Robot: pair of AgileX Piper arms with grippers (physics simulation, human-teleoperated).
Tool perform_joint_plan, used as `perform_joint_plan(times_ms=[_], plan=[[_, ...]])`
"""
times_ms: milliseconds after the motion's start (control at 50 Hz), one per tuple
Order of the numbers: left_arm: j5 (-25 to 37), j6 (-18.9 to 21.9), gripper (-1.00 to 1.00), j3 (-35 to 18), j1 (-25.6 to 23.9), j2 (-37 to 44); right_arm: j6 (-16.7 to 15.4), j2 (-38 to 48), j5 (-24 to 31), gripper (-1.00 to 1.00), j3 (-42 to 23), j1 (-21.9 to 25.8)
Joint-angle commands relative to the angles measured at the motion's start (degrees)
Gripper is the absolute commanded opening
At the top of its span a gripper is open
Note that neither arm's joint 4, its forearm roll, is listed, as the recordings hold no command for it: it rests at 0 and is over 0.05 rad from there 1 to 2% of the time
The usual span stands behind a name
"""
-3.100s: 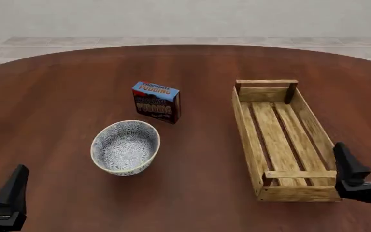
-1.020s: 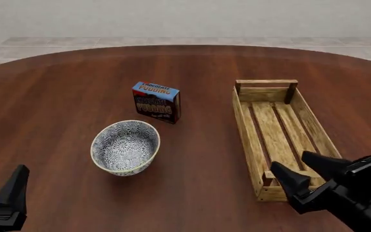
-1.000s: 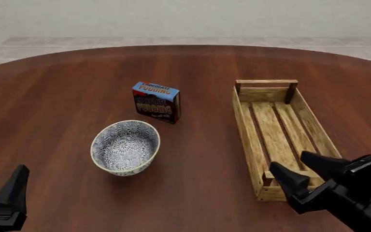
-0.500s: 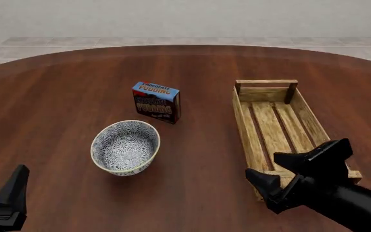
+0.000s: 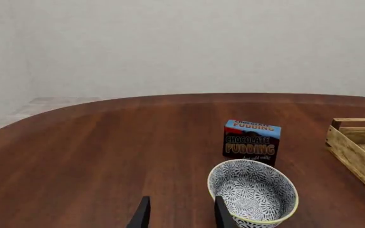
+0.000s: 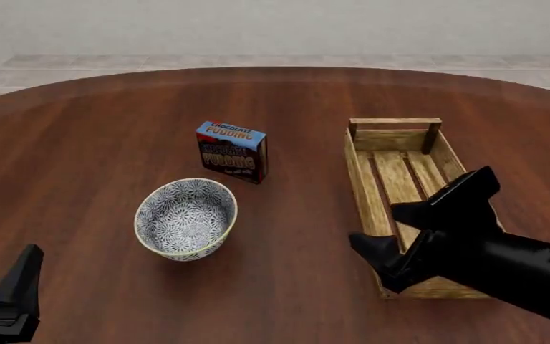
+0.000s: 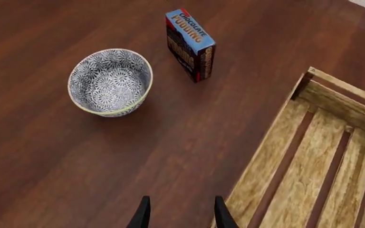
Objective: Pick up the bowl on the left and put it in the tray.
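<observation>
Wooden table [image 6: 94, 122], right end effector [image 6: 420, 221] above tray [image 6: 366, 183]

Bowl [image 6: 186, 218] left of tray [image 6: 369, 188], pudding box [image 6: 231, 151] just behind the bowl

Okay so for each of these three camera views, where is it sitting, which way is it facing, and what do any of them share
Front view: fixed above the arms' side of the table, looking forward and down; shows the right gripper over the tray and the left gripper low at the near edge.
Left wrist view: low behind the left gripper, facing the bowl and pudding box.
Right wrist view: high behind the right gripper, looking down.
All three share bowl, pudding box and tray.
</observation>
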Motion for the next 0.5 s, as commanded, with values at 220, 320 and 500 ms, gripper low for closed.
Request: perform_joint_plan(times_ms=[220, 320, 500], plan=[[0.0, 0.0, 1.0, 0.0, 0.0, 0.0, -1.3, 5.6, 4.6, 1.0, -7.5, 3.2], [0.0, 0.0, 1.0, 0.0, 0.0, 0.0, -1.9, 8.7, 4.1, 1.0, -10.1, 2.0], [0.0, 0.0, 1.0, 0.0, 0.0, 0.0, -3.7, 13.8, 3.8, 1.0, -15.8, 1.4]])
